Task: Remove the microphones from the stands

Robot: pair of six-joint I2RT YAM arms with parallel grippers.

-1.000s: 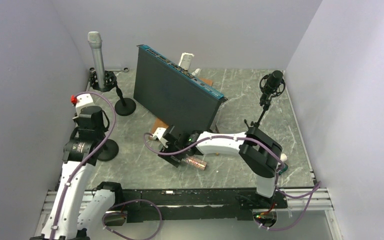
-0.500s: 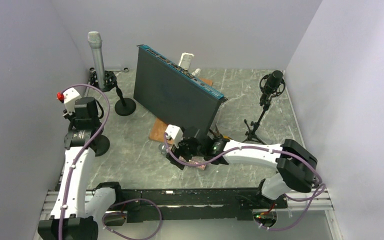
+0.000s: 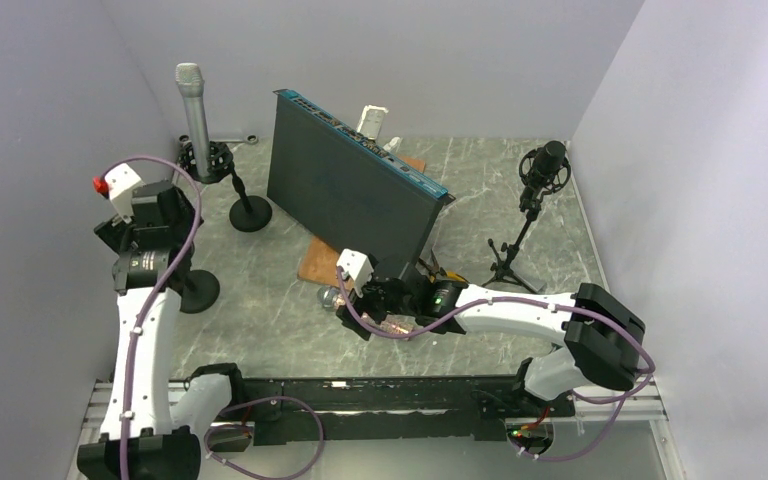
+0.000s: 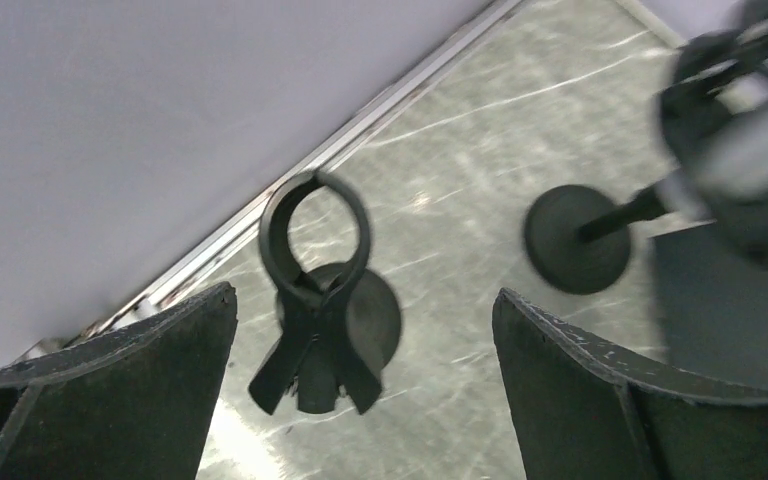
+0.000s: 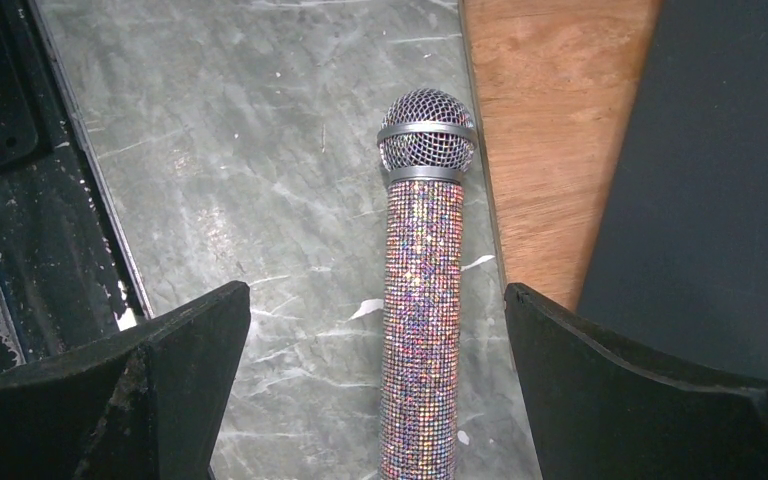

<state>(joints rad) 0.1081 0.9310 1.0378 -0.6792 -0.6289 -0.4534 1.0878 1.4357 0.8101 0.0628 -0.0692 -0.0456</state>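
Note:
The glitter-covered microphone (image 5: 422, 300) lies flat on the marble table, its mesh head beside a wooden board (image 5: 550, 130). My right gripper (image 5: 378, 300) hangs open just above it, one finger on each side of the body, not touching it. In the top view the microphone (image 3: 398, 326) lies at the front centre. The black stand (image 4: 315, 290) with its round base has an empty ring clip. My left gripper (image 4: 362, 300) is open above that stand, with nothing between its fingers.
A silver microphone (image 3: 193, 105) stands in a second stand (image 3: 251, 213) at the back left. A large black rack unit (image 3: 355, 185) lies tilted across the middle. A black studio microphone on a tripod (image 3: 544, 170) is at the back right. Walls close in on both sides.
My left gripper has opened and pulled up and back to the left, away from the stand. My right arm has risen a little above the glitter microphone and opened fully.

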